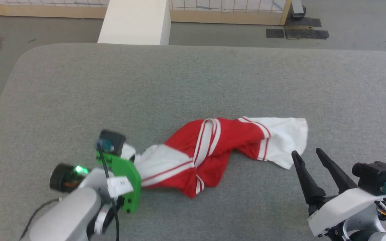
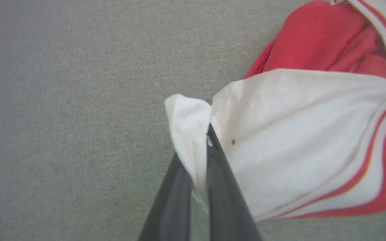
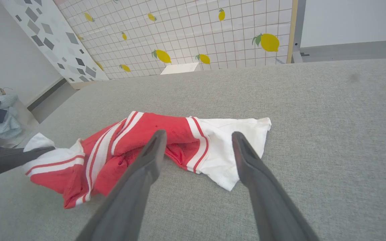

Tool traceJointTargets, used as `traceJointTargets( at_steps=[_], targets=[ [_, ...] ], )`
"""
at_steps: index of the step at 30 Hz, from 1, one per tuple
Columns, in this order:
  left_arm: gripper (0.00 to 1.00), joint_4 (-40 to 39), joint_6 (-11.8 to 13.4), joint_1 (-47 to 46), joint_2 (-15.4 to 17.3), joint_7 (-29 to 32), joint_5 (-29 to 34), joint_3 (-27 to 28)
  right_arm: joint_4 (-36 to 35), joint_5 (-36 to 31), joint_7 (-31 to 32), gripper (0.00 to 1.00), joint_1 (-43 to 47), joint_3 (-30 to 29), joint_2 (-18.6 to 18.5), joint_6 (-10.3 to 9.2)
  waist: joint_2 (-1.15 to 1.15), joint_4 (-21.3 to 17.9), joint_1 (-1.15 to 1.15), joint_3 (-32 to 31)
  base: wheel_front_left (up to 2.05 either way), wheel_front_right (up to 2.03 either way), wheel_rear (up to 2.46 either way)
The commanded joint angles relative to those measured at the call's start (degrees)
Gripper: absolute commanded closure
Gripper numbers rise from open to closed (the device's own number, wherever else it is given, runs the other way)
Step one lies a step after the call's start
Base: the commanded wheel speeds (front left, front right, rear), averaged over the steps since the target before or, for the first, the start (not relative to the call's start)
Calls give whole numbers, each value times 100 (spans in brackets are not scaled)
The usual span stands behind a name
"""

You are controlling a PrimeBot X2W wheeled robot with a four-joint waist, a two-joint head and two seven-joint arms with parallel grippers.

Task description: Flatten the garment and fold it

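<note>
While the garment [image 1: 209, 147] is lying bunched and twisted on the grey tabletop [image 1: 193, 73], it is sitting in the near half, about midway between the left and right edges. Its red body is forming the middle of the heap, with striped red-and-white trim running across it, and one white sleeve is pointing toward each side.

The left gripper [image 2: 198, 144] is pinching the edge of the left white sleeve. In the left wrist view its two dark fingers [image 2: 226, 187] are pressing together with a fold of white cloth squeezed between them. In the head view this gripper is sitting mostly under its green mount [image 1: 126, 174], right at the left end of the garment.

The right gripper [image 1: 307, 152] is hovering near the right white sleeve, toward the near right corner of the tabletop. Its fingers [image 3: 139, 174] are standing wide apart and are holding nothing. In the right wrist view the tips are framing that sleeve, but I cannot tell whether they are touching the cloth.

Beyond the far edge a white pillar [image 1: 136, 20] is standing on the floor, and a tiled wall [image 3: 213, 30] with lemon pictures is showing behind the tabletop.
</note>
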Motion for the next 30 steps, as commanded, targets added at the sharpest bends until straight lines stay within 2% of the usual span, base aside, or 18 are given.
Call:
traceJointTargets(
  at_steps=[1, 10, 18, 20, 25, 30],
  targets=[
    [0, 32, 42, 132, 45, -9, -1, -49, -29, 5, 27, 0, 45, 1, 31, -6, 0, 35, 0, -30, 0, 0, 0],
    [0, -231, 282, -37, 19, -326, 258, 37, 3, -4, 105, 0, 79, -49, 54, -6, 0, 110, 0, -129, 0, 0, 0],
    [0, -711, 564, -194, -139, -1807, 846, 342, 27, 42, 254, 0, 39, 93, 20, -6, 0, 147, 0, -283, 0, 0, 0],
    [0, -720, 671, -90, -179, -2170, 963, 381, 14, 71, 370, 0, -34, 262, -104, -6, 0, 159, 0, -285, 0, 0, 0],
    [0, -779, 794, 163, -290, -2837, 1206, 310, -9, 157, 829, 0, -515, 775, -719, -6, 0, 368, 0, -173, 0, 0, 0],
    [0, -749, 849, 360, -387, -3184, 1399, 205, 208, 333, 1531, 0, -1309, 1400, -1318, -6, 0, 642, 0, -16, 0, 0, 0]
  ],
)
